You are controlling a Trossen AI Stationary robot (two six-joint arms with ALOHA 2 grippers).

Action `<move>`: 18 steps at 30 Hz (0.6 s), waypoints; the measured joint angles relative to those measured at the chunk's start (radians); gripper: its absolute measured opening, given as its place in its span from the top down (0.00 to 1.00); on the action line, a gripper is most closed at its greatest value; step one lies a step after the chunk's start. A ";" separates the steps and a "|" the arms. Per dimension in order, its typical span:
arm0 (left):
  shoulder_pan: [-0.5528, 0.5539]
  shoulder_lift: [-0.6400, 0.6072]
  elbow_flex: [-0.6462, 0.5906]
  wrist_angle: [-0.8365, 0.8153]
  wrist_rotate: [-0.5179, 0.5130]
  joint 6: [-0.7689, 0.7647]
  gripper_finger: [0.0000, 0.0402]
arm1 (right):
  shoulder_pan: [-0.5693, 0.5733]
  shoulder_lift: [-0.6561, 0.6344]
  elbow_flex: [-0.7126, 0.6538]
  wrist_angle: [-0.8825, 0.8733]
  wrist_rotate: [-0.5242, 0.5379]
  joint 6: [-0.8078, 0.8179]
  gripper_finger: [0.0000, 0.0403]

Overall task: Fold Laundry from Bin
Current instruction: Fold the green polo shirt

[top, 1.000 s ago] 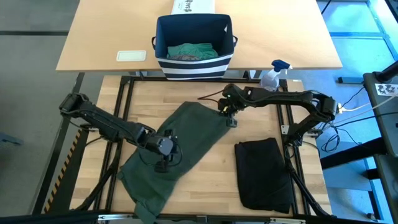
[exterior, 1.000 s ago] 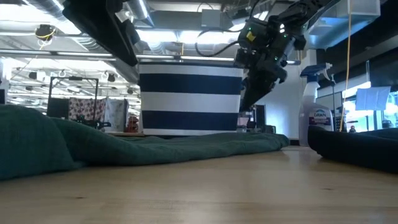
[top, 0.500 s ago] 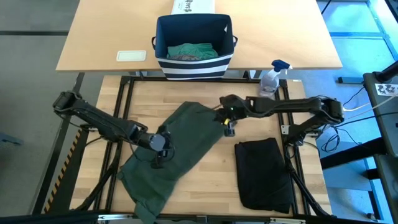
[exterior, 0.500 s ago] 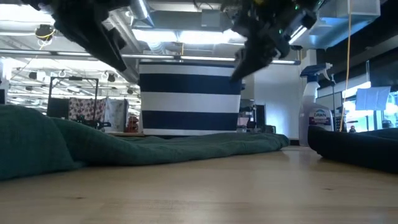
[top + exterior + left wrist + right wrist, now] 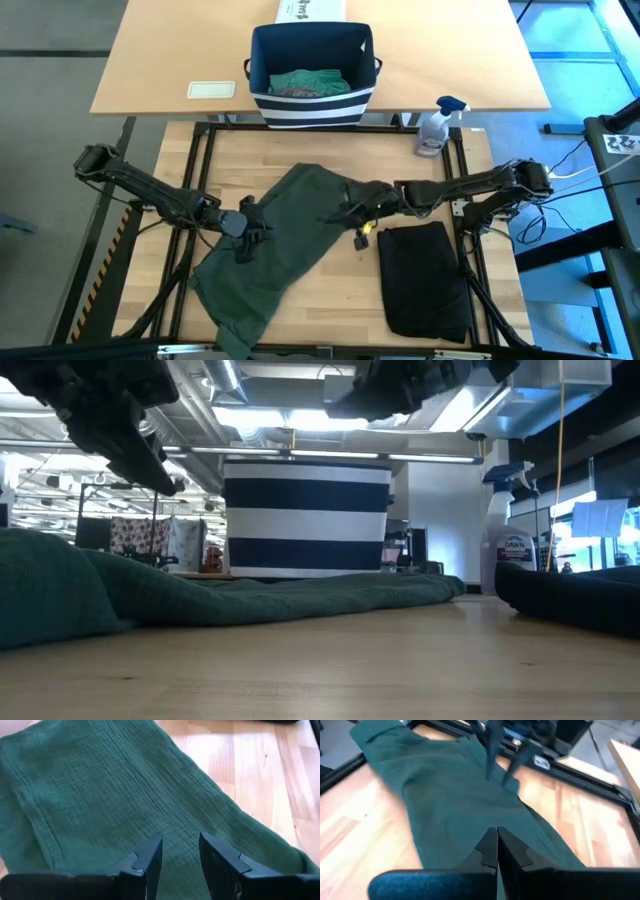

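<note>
Dark green cloth is dominating the high view: one garment of the laundry, the dark green garment (image 5: 283, 245), is lying spread diagonally across the wooden table (image 5: 330, 300). The left gripper (image 5: 250, 222) is hanging over the garment's left part, its fingers parted with nothing between them. The right gripper (image 5: 345, 206) is hovering above the garment's right edge, fingers pressed together and empty. A black garment (image 5: 424, 280) is lying folded near the table's right side, well apart from the green one. The bin (image 5: 311, 73) is standing on a second table beyond, with teal-green cloth (image 5: 310, 82) sitting inside it. A spray bottle (image 5: 437, 125) is standing at the worktable's far right edge.

From the low view, the dark green garment (image 5: 200, 598) is lying flat in low folds, the striped bin (image 5: 306, 516) is rising behind it, and the spray bottle (image 5: 509, 535) is standing to the right. Both arms are showing only as dark shapes overhead.

Through the left wrist view, the two dark fingers (image 5: 151, 857) are standing apart just above the crinkled green fabric (image 5: 100, 800), clear of it.

Through the right wrist view, the right gripper's fingers (image 5: 490, 847) are meeting tip to tip over the green garment (image 5: 450, 795), and the left gripper (image 5: 497, 772) is showing farther off, fingers spread above the same cloth.
</note>
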 joint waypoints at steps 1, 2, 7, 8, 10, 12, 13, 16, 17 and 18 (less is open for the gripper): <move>0.000 0.000 -0.001 -0.003 0.000 0.000 0.69 | 0.012 0.012 0.000 0.017 0.000 0.000 0.99; 0.000 0.000 -0.001 -0.002 0.001 0.000 0.69 | 0.023 0.027 0.000 0.031 0.000 0.001 0.99; 0.000 0.000 -0.001 -0.020 0.009 -0.006 0.69 | 0.078 0.108 -0.001 0.142 -0.018 0.005 0.99; 0.000 0.000 -0.001 -0.028 0.011 -0.014 0.69 | 0.089 0.128 -0.001 0.164 -0.018 0.006 0.99; 0.000 0.000 -0.001 -0.047 0.018 -0.038 0.69 | 0.110 0.166 -0.001 0.194 -0.018 0.006 0.99; 0.000 0.001 -0.001 -0.077 0.031 -0.062 0.69 | 0.129 0.205 -0.002 0.249 -0.018 0.007 0.99; 0.000 0.001 -0.001 -0.087 0.043 -0.075 0.69 | 0.138 0.221 -0.001 0.268 -0.018 0.007 0.99; 0.000 0.006 -0.001 -0.113 0.071 -0.109 0.69 | 0.162 0.272 -0.001 0.311 -0.002 0.007 0.99; 0.000 0.010 -0.001 -0.120 0.083 -0.119 0.69 | 0.168 0.286 0.000 0.308 0.021 0.007 0.99; 0.000 0.014 -0.001 -0.123 0.096 -0.128 0.69 | 0.169 0.296 -0.001 0.296 0.051 0.012 0.99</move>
